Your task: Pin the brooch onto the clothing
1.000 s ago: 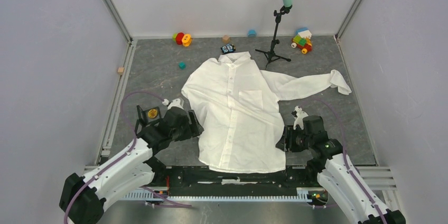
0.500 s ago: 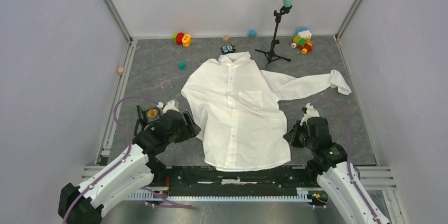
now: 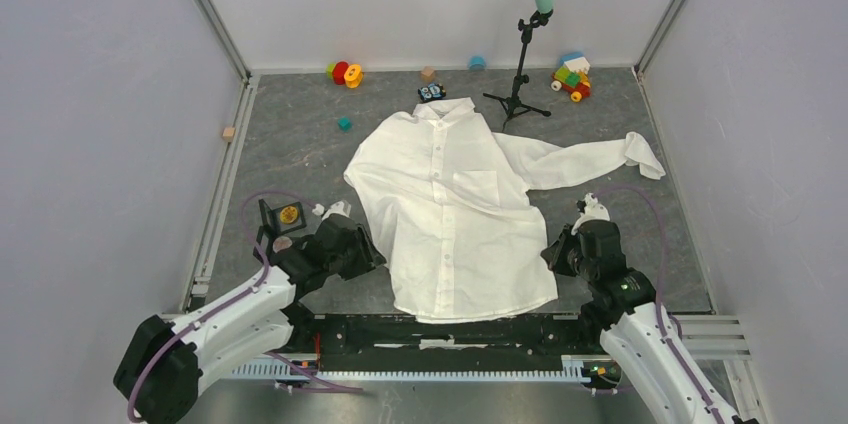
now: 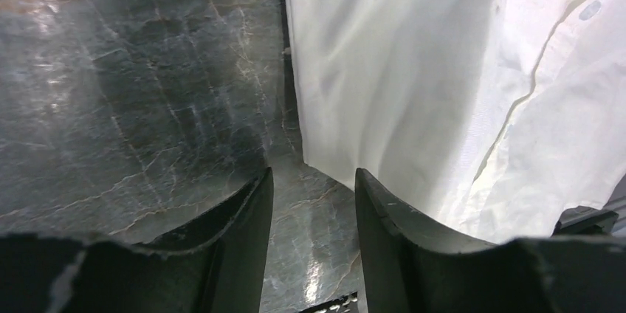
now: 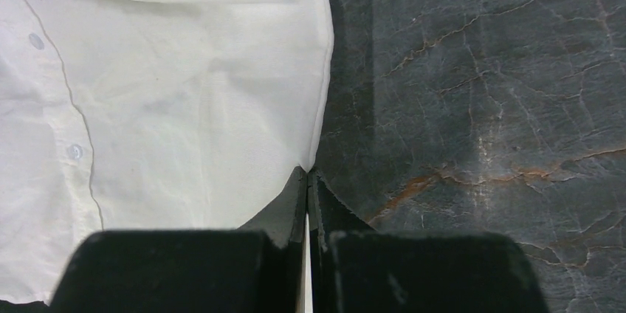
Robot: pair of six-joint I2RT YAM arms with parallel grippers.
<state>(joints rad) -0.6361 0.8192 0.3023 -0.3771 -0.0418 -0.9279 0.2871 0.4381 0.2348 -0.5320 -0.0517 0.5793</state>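
Two grippers low at the shirt's bottom hem, one on each side. The shirt (image 3: 450,214) is white and lies spread face up on the grey marbled table (image 3: 300,134). Its collar is at the end far from both grippers, and one sleeve is stretched out well beyond the right gripper.

Left gripper (image 4: 314,180): fingers parted, nothing between them. The shirt's hem corner is just ahead of the gap and slightly to the right. Bare table ahead to the left.

Right gripper (image 5: 308,174): fingers pressed together, with the shirt's side edge nipped at the tips and a thin sliver of white between them. Cloth lies left of the fingers, bare table right.

Brooch (image 3: 290,212): a small gold disc in an open black case (image 3: 270,216). It sits on the table near the left gripper's outer side, apart from the shirt
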